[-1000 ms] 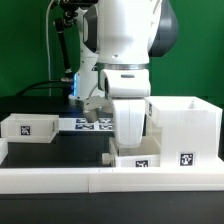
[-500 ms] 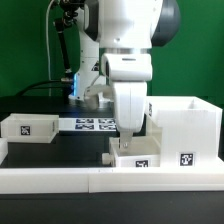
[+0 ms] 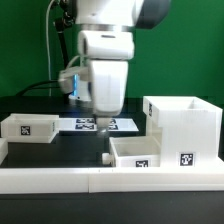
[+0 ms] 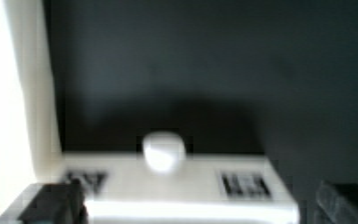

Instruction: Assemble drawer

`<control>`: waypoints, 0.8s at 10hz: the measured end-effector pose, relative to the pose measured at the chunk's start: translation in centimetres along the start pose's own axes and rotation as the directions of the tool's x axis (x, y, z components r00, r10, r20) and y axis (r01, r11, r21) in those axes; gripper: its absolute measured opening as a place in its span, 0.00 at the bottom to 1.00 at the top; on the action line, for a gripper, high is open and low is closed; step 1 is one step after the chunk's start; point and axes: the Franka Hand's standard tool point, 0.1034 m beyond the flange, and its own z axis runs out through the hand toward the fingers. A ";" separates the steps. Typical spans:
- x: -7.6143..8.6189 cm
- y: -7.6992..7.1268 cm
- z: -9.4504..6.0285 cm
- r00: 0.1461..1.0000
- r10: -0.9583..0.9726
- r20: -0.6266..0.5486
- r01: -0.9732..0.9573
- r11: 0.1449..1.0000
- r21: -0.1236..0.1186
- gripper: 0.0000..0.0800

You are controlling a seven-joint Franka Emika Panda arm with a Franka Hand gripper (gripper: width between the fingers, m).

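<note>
The drawer's tall white shell (image 3: 186, 122) stands at the exterior view's right with a tag on its front. One shallow tray (image 3: 138, 152) sits on the table against the shell's left side. It also shows, blurred, in the wrist view (image 4: 167, 185) with a white knob (image 4: 162, 150) and two tags. The second tray (image 3: 29, 127) lies at the far left. My gripper (image 3: 104, 134) hangs above and left of the near tray. It is open and empty (image 4: 197, 206), its dark fingers (image 4: 48, 204) wide apart.
A long low white rail (image 3: 100, 179) runs along the table's front edge. The marker board (image 3: 118, 124) lies flat behind my gripper. A white wall (image 4: 12, 90) runs along one side of the wrist view. Black tabletop lies between the two trays.
My arm has risen and swung to the exterior view's left, away from the near tray. The tray stays beside the shell.
</note>
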 end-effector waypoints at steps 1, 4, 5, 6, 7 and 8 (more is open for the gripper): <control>-1.0 0.5 0.5 1.000 0.007 -0.001 -0.007 1.000 0.000 0.81; -1.3 0.8 0.6 1.000 0.005 -0.001 -0.005 1.000 -0.002 0.81; -1.7 0.7 0.7 1.000 0.002 -0.001 -0.002 1.000 -0.002 0.81; -1.8 0.7 0.7 1.000 -0.004 -0.003 0.004 1.000 -0.001 0.81; -2.4 0.4 0.9 1.000 -0.009 -0.012 0.009 1.000 0.002 0.81; -2.9 0.0 1.6 0.999 0.002 -0.054 -0.002 1.000 0.010 0.81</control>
